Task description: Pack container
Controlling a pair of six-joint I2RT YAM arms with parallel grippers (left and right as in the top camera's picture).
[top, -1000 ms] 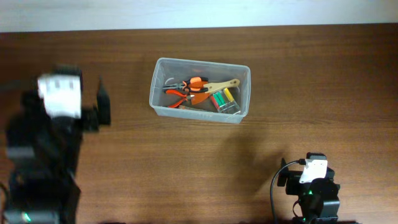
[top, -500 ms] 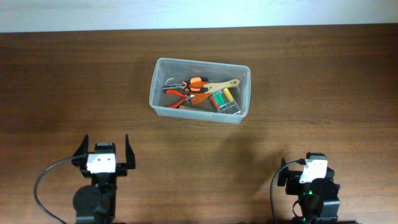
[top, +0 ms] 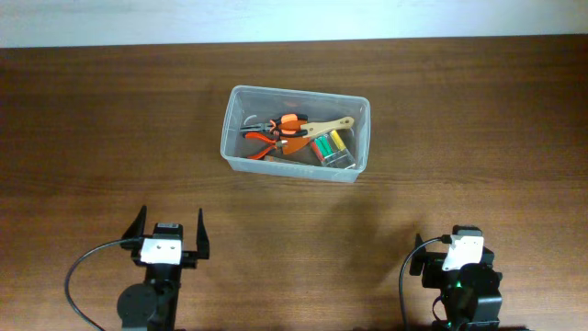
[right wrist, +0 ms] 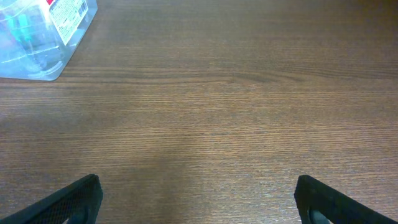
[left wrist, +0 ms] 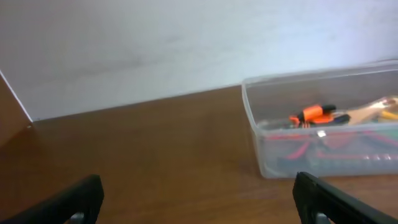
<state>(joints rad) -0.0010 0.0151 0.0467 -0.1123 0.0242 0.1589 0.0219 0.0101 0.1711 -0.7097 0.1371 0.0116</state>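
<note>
The clear plastic container [top: 227, 129] stands at the table's far middle. It holds orange-handled pliers [top: 276, 134], a wooden-handled brush [top: 328, 125] and a green and yellow item [top: 333, 144]. My left gripper [top: 170, 222] is open and empty near the front left edge, well short of the container. In the left wrist view the container [left wrist: 267, 146] stands ahead to the right of the open fingers [left wrist: 199, 202]. My right gripper [right wrist: 199, 199] is open and empty over bare wood. The container's corner [right wrist: 37, 43] shows at the top left of that view.
The brown wooden table [top: 459, 138] ends at a pale wall along the far edge [top: 294, 20]. Both grippers are near the front edge, the right one [top: 462, 276] at the front right. Black cables loop beside each gripper.
My left arm has swung back from high over the table's left side to the front edge, with its fingers open. The right arm and the container have not moved.
</note>
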